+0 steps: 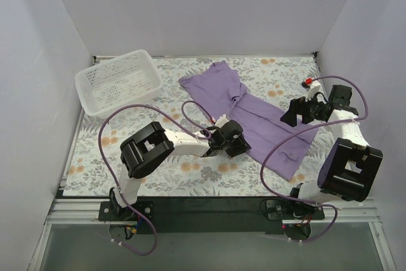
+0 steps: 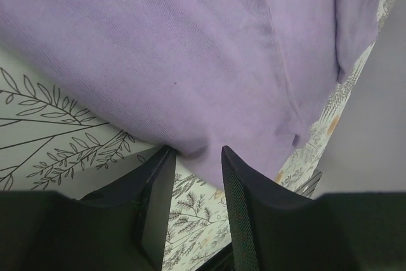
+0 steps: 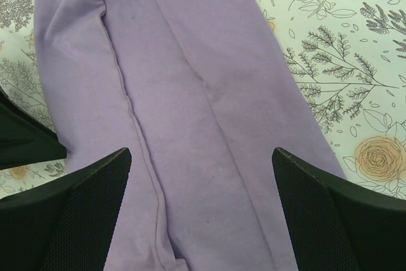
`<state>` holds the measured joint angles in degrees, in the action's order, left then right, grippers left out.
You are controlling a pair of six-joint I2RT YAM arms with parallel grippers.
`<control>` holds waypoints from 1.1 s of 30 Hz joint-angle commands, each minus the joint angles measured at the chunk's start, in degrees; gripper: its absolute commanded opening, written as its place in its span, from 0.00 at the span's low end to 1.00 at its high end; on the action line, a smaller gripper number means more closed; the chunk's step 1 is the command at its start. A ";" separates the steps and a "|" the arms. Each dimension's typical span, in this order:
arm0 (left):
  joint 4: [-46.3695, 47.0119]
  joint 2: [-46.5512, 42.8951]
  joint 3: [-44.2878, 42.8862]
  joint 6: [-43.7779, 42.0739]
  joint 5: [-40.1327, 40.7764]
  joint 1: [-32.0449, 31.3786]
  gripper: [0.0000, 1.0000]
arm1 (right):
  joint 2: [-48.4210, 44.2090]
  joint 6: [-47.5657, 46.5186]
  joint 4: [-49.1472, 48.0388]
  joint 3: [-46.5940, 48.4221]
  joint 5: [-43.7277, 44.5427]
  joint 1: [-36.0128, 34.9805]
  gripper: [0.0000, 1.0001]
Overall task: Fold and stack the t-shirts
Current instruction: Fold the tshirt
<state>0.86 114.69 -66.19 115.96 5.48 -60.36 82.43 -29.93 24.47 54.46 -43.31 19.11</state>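
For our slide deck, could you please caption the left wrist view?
Left jaws, slightly apart, bracket the t-shirt edge on the floral table.

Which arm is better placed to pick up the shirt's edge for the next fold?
Left. The left gripper sits low at the edge of the t-shirt, with the fabric's border between its jaws. The right gripper hangs wide open above the t-shirt's right-hand part, gripping nothing.

T-shirt (image 1: 254,112) cropped in 2 wrist views, its near edge partly under left tool (image 1: 233,141)
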 commanded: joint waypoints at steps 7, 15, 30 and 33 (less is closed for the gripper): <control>-9.04 3.09 3.52 6.21 4.63 -0.29 0.20 | -2.63 -1.00 1.02 -2.60 -1.60 0.31 0.98; 2.64 -8.85 17.30 -5.55 -3.17 -0.20 0.06 | -3.86 -2.67 1.63 -3.22 -1.34 0.31 0.98; 18.65 -16.91 30.18 -5.93 -11.62 -0.02 0.46 | -1.57 -4.34 4.01 -2.86 -3.62 0.22 0.98; 17.95 -8.39 21.59 -5.13 -12.68 0.06 0.47 | -1.66 -4.34 4.01 -3.21 -3.45 0.22 0.98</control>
<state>20.64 98.85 -38.24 111.02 -6.98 -60.34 80.73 -33.34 27.33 51.05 -45.10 19.11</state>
